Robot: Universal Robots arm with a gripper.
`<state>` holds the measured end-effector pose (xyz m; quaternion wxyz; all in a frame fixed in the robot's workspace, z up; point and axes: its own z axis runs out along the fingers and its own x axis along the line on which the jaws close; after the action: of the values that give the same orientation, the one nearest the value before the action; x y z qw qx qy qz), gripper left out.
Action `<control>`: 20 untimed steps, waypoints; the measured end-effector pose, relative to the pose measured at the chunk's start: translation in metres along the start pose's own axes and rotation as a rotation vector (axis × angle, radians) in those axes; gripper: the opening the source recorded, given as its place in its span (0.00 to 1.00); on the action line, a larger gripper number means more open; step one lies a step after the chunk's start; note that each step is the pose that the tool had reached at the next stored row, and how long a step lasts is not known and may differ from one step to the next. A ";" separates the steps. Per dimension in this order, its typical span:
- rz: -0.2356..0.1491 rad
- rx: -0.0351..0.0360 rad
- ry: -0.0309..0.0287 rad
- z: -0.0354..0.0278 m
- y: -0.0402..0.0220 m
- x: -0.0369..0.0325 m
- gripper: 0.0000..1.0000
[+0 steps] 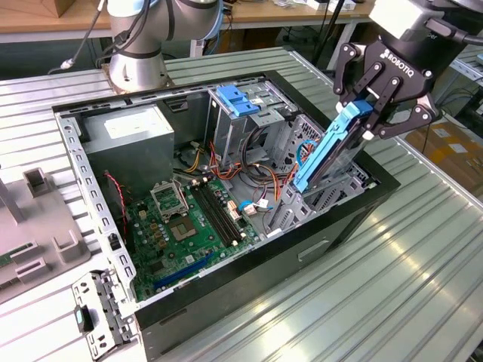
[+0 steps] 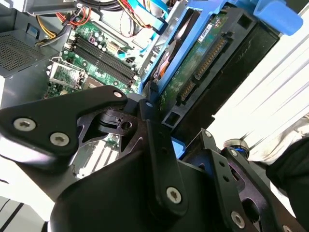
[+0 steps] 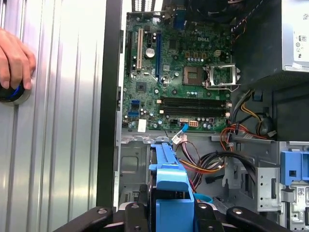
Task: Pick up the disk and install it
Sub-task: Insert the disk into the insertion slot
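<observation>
Exterior view gives me the best look. The gripper [image 1: 368, 119] has its fingers clamped on the upper end of the disk [image 1: 326, 154]. The disk hangs tilted below them, with one blue side rail facing out. Its lower end is down at the mouth of the drive cage [image 1: 321, 205], inside the open computer case [image 1: 377, 188]. I cannot tell whether it is touching the cage yet.

In the second wrist view the disk's green circuit side and connector [image 2: 203, 63] run straight out from between the fingers [image 2: 157, 140], so the grip looks square. In the first wrist view the blue rail [image 3: 169, 179] sits just ahead of the fingers. The loose cables [image 3: 212, 164] lie close beside it, and the motherboard [image 3: 183, 72] is farther off.

To my eye, seating it well depends on the tilt. The disk needs to line up with the cage so both rails enter together, and it should go in slowly and clear of those cables.

A person's hand [image 3: 14, 55] rests on the ribbed table [image 1: 423, 286], well apart from the fingers.
</observation>
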<state>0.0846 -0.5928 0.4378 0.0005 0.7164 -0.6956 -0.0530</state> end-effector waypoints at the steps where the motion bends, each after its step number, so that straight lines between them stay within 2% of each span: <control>1: 0.000 0.0000 -0.0001 0.0006 -0.0007 0.0001 0.37; 9: 0.005 0.0004 -0.0016 0.0055 -0.0018 -0.0008 0.37; 20: 0.010 0.0007 -0.0061 0.0226 -0.0030 -0.0007 0.37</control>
<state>0.0858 -0.5903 0.4151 -0.0016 0.7126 -0.6994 -0.0550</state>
